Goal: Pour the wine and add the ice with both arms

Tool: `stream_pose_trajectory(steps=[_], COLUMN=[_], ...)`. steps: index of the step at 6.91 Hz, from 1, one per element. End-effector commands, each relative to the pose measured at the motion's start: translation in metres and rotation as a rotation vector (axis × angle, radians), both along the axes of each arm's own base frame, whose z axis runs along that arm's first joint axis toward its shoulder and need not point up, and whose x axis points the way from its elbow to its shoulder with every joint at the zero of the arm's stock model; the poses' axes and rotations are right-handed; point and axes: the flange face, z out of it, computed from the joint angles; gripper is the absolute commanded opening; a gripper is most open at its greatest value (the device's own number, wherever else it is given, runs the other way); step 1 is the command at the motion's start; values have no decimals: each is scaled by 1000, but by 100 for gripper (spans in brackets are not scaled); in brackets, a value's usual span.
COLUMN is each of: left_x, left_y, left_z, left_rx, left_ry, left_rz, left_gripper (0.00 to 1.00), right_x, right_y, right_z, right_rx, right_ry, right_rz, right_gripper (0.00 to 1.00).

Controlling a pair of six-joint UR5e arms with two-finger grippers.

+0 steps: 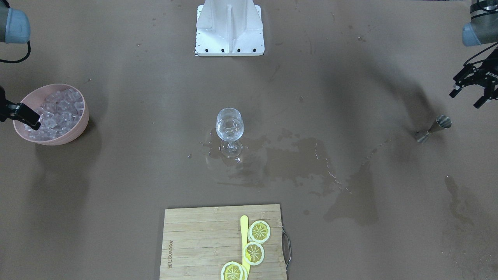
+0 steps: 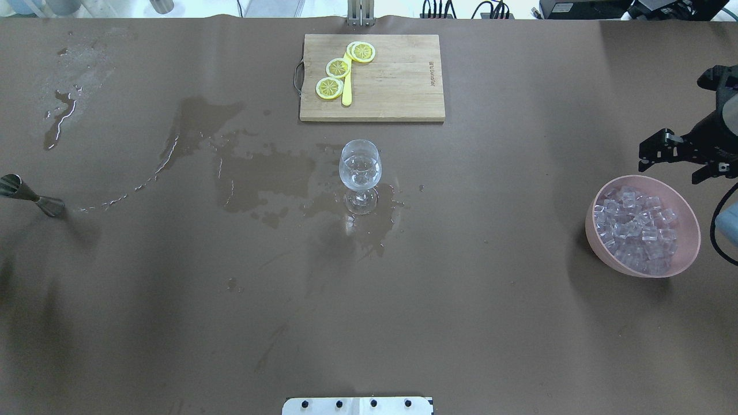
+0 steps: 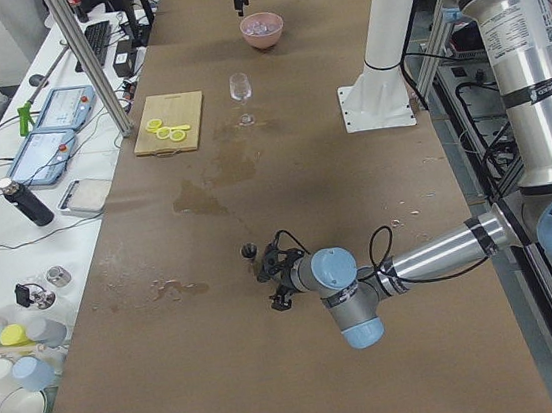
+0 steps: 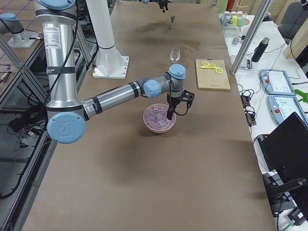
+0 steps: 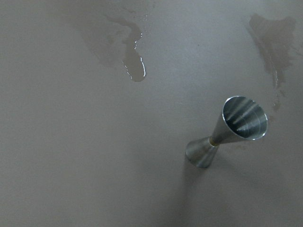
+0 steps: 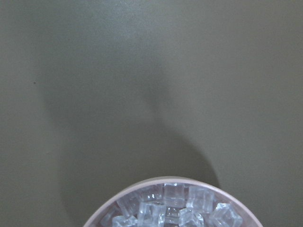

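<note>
A stemmed wine glass (image 1: 230,128) (image 2: 360,172) stands mid-table with a little clear wine (image 1: 229,132) in its bowl. The ice (image 1: 58,112) (image 2: 637,230) (image 6: 173,208), several small clear cubes, fills a pink bowl (image 2: 599,230) at the robot's right end. My right gripper (image 2: 671,164) hangs open over the bowl's far rim, holding nothing; one of its fingers (image 1: 29,116) shows above the rim. A steel jigger (image 1: 433,128) (image 2: 31,196) (image 5: 232,132) stands upright at the left end. My left gripper (image 1: 466,99) hovers open just beside and above it, apart from it.
Wet patches (image 2: 253,173) spread from the glass toward the jigger, with another puddle (image 2: 57,115) at the far left. A wooden cutting board (image 2: 398,86) with lemon slices (image 2: 337,68) and a yellow knife lies beyond the glass. The white base plate (image 1: 229,27) sits at the robot's edge.
</note>
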Motion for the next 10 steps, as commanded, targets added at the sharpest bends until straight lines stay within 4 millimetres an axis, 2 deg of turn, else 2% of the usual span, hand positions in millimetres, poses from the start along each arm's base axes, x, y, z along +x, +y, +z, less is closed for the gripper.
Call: stream_pose_trajectory(steps=[1, 4, 7, 10], left_x=[18, 39, 81, 87], left_y=[-4, -8, -5, -4], left_z=[-4, -6, -8, -2], left_rx=[33, 83, 85, 98], left_ry=[-10, 22, 57, 60], left_rz=[10, -38, -95, -177], left_gripper=[98, 98, 98, 98], right_x=[-6, -6, -19, -26], right_y=[-8, -3, 11, 16], right_z=[1, 5, -8, -10], right_rx=[-13, -48, -66, -67], right_ry=[0, -3, -17, -14], right_rz=[10, 33, 43, 37], right_gripper=[100, 100, 100, 100])
